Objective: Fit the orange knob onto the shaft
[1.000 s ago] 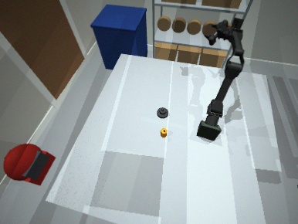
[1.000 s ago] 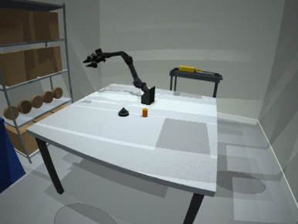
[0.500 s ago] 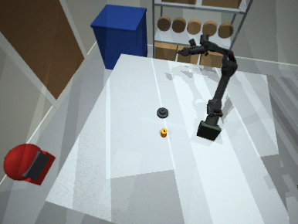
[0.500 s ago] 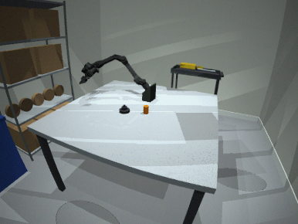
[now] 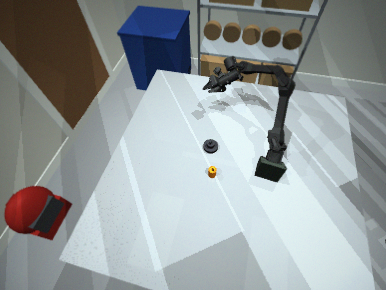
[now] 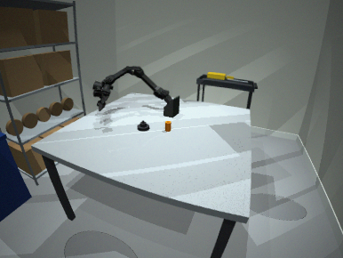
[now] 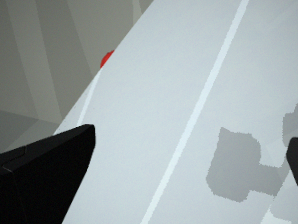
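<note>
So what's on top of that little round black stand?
A short dark shaft stands up from the middle of the round black pedestal. Nothing covers it; the small orange knob stands apart on the white table. The shaft's flat side doesn't show.

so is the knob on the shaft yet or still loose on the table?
Off. The orange knob stands upright on the table, apart from the pedestal; the open gripper is empty, far away.

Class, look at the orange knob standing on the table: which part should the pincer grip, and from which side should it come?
Grip the knob by its round sides, coming straight down from above. It stands upright and alone, apart from the pedestal, so its sides look free. The open, empty pincer is far off over the table's far edge.
</note>
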{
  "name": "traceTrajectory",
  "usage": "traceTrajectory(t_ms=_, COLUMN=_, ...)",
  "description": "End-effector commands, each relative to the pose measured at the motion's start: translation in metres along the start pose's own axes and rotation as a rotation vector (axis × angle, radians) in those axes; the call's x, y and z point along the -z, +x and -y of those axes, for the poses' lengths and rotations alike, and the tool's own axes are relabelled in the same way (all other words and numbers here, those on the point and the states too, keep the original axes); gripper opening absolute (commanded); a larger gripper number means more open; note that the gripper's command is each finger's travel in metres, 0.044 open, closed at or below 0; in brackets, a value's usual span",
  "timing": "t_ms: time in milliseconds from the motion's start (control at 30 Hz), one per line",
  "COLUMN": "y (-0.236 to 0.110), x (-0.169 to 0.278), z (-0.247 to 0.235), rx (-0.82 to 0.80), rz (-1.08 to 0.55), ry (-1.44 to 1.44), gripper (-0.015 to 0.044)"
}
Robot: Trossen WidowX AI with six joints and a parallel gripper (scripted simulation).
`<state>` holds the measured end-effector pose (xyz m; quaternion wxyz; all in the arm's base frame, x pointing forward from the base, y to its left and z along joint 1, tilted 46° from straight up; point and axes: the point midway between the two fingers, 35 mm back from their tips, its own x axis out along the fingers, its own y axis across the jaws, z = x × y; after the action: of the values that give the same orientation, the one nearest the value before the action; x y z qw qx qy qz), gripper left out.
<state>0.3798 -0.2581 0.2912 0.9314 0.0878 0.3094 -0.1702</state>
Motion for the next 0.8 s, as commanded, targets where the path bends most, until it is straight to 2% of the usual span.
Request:
traceTrajectory(t_ms=0, y=0.044, x=0.043, z=-0.04, rx=-0.018, rz=-0.18, ry=0.058, gripper=0.044)
traceTrajectory(t_ms=200, y=0.089, x=0.111, z=-0.104, rx=0.011, rz=-0.433, ry=0.081, gripper=0.044)
traceTrajectory(t_ms=367, y=0.107, x=0.176, z=-0.156, rx=0.091, rz=-0.625, ry=0.042, gripper=0.044)
traceTrajectory(t_ms=600, y=0.105, x=0.275, z=-0.215, rx=0.292, rz=-0.829, ry=-0.119, gripper=0.044)
traceTrajectory(t_ms=767, y=0.085, x=0.345, z=-0.244, rx=0.492, rz=-0.876, ry=-0.327, gripper=0.044)
